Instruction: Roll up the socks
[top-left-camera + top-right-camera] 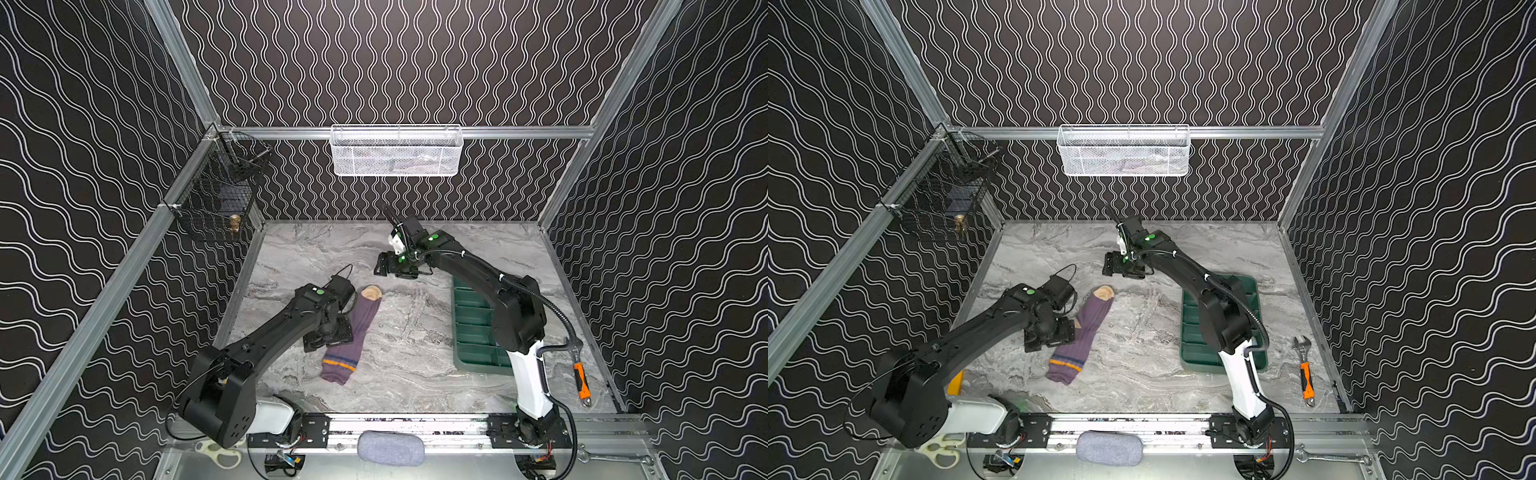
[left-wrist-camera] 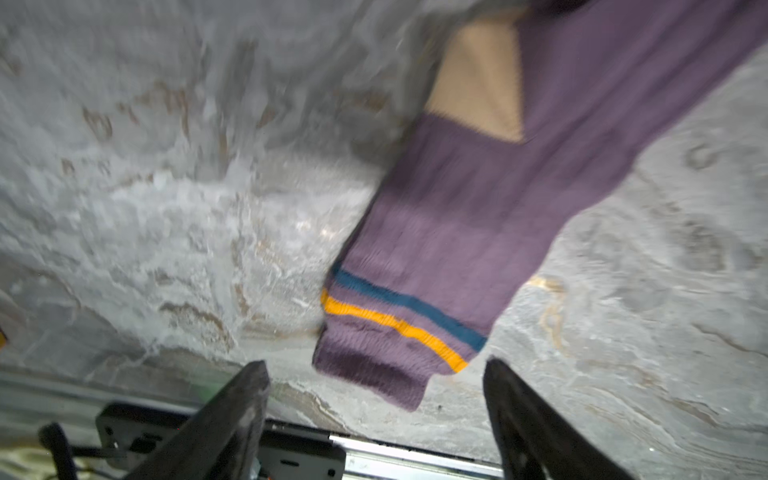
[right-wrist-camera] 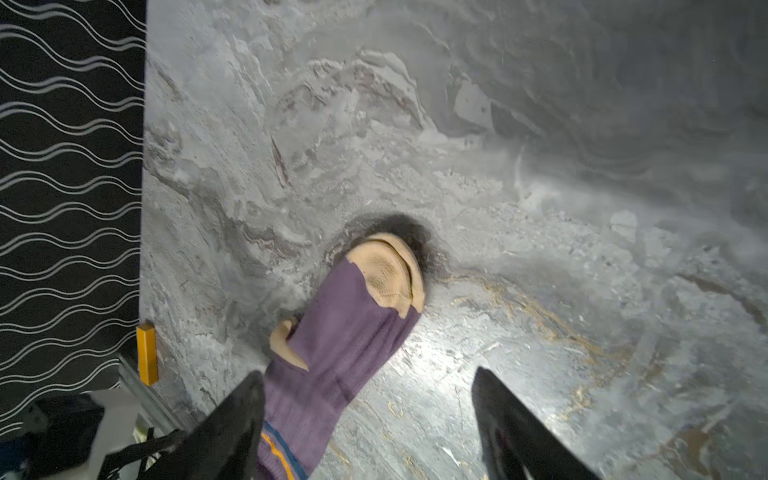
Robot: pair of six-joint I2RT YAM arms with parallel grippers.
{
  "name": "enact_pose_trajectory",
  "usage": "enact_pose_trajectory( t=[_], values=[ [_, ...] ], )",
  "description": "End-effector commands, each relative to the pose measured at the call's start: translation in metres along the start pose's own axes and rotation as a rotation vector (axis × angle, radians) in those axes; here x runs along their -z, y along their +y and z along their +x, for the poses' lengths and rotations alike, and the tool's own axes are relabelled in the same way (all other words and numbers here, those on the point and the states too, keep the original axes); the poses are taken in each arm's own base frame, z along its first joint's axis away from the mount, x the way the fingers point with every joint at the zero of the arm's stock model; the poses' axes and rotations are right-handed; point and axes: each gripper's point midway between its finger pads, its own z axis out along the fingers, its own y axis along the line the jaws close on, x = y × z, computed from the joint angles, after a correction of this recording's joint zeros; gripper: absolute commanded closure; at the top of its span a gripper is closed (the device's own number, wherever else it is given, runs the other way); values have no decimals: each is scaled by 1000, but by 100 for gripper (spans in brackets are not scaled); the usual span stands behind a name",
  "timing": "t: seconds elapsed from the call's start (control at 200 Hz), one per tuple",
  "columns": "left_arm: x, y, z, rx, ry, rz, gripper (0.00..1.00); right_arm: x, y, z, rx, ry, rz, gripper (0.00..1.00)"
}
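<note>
Two purple ribbed socks lie stretched flat on the marble table, one on top of the other. Their tan toes point to the back and their orange and navy striped cuffs to the front. My left gripper (image 1: 328, 338) (image 1: 1050, 338) hovers at the socks' left side near their middle, open. In the left wrist view the cuffs of the socks lie just beyond the left gripper (image 2: 376, 365), with nothing between the jaws. My right gripper (image 1: 382, 268) (image 1: 1113, 266) hangs open above the table, behind the toes. In the right wrist view the right gripper (image 3: 366, 373) looks down on the socks (image 3: 345, 332).
A green tray (image 1: 473, 328) lies at the right under the right arm. An orange-handled wrench (image 1: 1306, 374) lies near the right wall. A white mesh basket (image 1: 395, 149) hangs on the back wall and a black wire basket (image 1: 216, 195) on the left. A grey fabric pad (image 1: 390, 449) sits on the front rail.
</note>
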Motion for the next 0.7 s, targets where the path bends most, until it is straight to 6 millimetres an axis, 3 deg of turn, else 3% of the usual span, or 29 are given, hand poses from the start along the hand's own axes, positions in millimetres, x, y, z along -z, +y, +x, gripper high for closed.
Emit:
enact_pose_trajectory(
  t=[0.0,0.115,0.315,0.425,0.515,0.696],
  values=[
    [-9,6,12,61,43,-12,16,-11,-17,21,-65,58,54,27],
    [-27,3,17,92,55,5,18,-31,-27,37,-48,83,101,35],
    [-44,1,15,163,-15,61,18,-70,-21,57,125,45,178,41],
    [-35,1,0,151,-114,85,16,-89,-33,65,140,-3,227,45],
    [-14,2,-13,133,-181,85,16,-94,-44,67,109,-16,268,50],
    [21,9,-15,119,-265,132,13,-110,-50,72,90,-25,258,58]
  ],
)
